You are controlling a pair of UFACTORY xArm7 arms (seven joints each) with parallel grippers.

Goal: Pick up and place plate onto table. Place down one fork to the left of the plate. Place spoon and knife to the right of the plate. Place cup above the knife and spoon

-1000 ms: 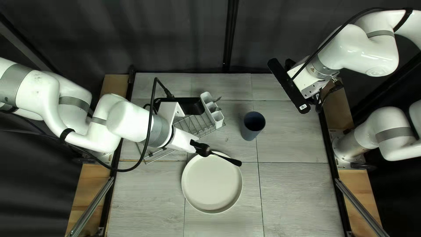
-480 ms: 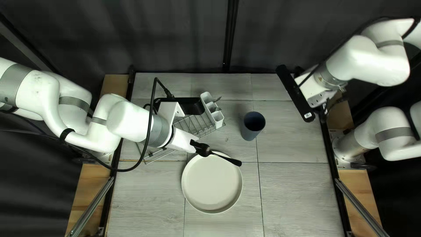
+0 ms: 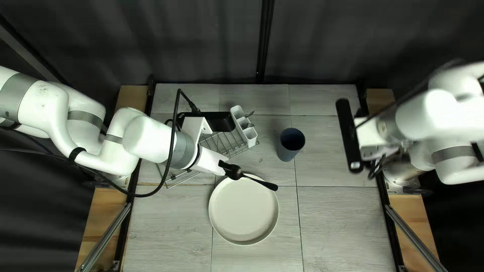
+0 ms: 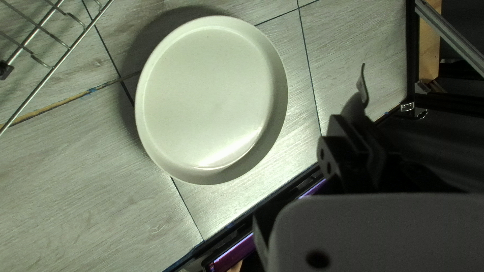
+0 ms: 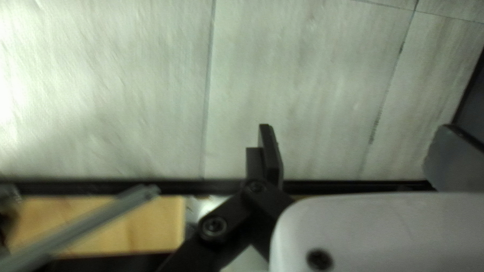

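Observation:
In the top left view my left gripper [image 3: 235,172] hangs above the rim of the plate [image 3: 243,210], shut on a slim dark utensil [image 3: 264,184] whose kind I cannot tell. In the left wrist view the gripper [image 4: 349,132] stands beside the plate [image 4: 206,98], and the utensil's grey end [image 4: 362,86] shows past the fingers. The blue-grey cup [image 3: 291,144] is upright, right of the rack. Cutlery [image 3: 250,115] pokes out of the white holder. My right gripper [image 3: 377,165] is over the table's right edge; in the right wrist view the gripper [image 5: 270,136] is open, holding nothing.
A wire dish rack [image 3: 227,144] carries the white cutlery holder [image 3: 248,132] and stands partly beneath my left arm. The left arm's looping cable [image 3: 171,146] passes over the rack's left side. Metal rails [image 3: 414,236] flank the table.
My right arm has swung right and toward the table's near edge, turning its gripper mount. The left arm, plate and cup have not moved.

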